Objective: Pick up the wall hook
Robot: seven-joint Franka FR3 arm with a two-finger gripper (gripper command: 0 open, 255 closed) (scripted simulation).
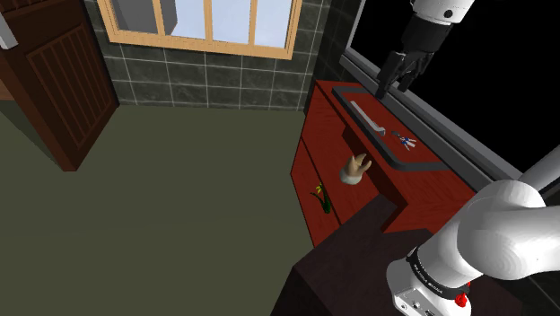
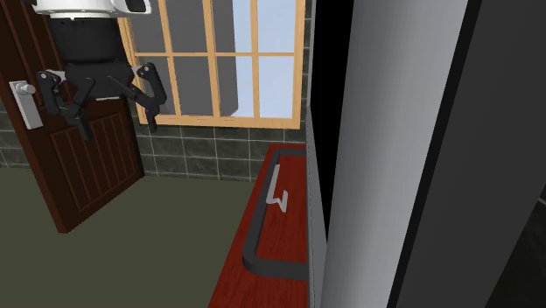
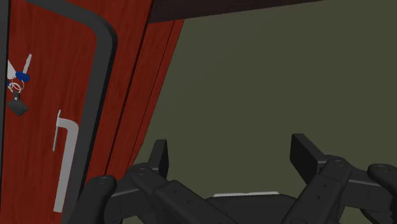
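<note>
No text, label, brand, number or sign can be read in any view. In the shoulder view, at the lower right of the frame, a dark band (image 1: 429, 276) around the white arm (image 1: 503, 224) carries a line of tiny white marks that may be lettering, too small to make out. The dark tag (image 3: 18, 106) on the keys (image 3: 19, 75) looks blank
</note>
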